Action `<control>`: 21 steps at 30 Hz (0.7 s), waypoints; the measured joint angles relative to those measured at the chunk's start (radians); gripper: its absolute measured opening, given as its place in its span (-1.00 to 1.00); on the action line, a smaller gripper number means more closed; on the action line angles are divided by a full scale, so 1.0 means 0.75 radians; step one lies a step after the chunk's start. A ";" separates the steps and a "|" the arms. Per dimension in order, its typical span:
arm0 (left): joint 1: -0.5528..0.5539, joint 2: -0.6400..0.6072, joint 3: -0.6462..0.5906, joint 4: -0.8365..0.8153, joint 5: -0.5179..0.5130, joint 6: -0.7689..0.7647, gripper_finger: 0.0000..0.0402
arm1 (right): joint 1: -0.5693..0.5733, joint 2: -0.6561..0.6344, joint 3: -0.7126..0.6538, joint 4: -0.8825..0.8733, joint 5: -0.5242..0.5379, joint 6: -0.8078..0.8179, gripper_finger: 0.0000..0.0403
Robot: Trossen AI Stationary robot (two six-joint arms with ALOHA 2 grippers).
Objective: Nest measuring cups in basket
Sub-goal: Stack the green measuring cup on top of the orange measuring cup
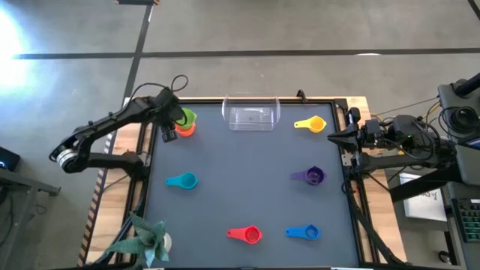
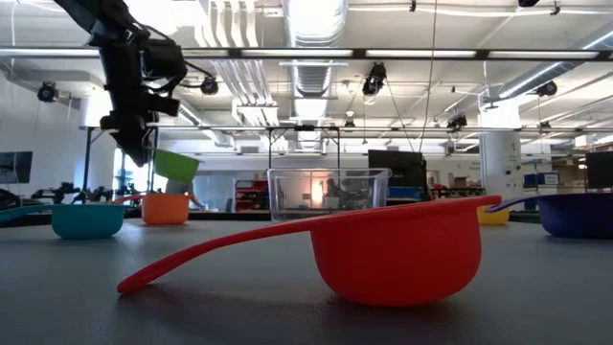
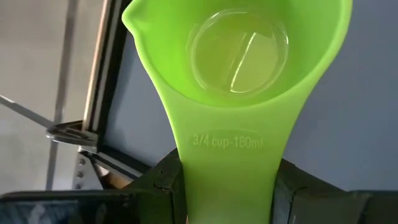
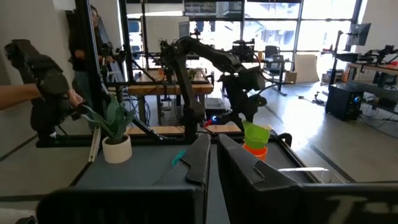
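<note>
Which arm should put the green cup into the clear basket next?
Left: its pincer already holds the green cup by the handle, lifted near the basket. The right arm waits at the table's edge.

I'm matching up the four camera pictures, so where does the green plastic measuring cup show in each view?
High view: green plastic measuring cup at the table's far left, in the left gripper, above the orange plastic measuring cup.
Low view: green cup lifted at left, over the orange cup.
Left wrist view: fills the centre, handle clamped.
Right wrist view: right of centre, above orange.
Shared landmark: the orange cup.
</note>
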 joint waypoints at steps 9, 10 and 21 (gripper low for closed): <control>0.103 0.113 0.000 0.001 0.001 0.072 -0.42 | 0.000 0.000 0.000 0.000 0.000 0.000 -0.89; 0.109 0.121 0.000 0.008 0.001 0.074 -0.42 | 0.000 0.000 0.000 0.000 0.000 0.000 -0.89; 0.121 0.175 0.000 0.034 -0.031 0.048 -0.21 | 0.000 0.000 0.000 0.000 0.000 0.000 -0.89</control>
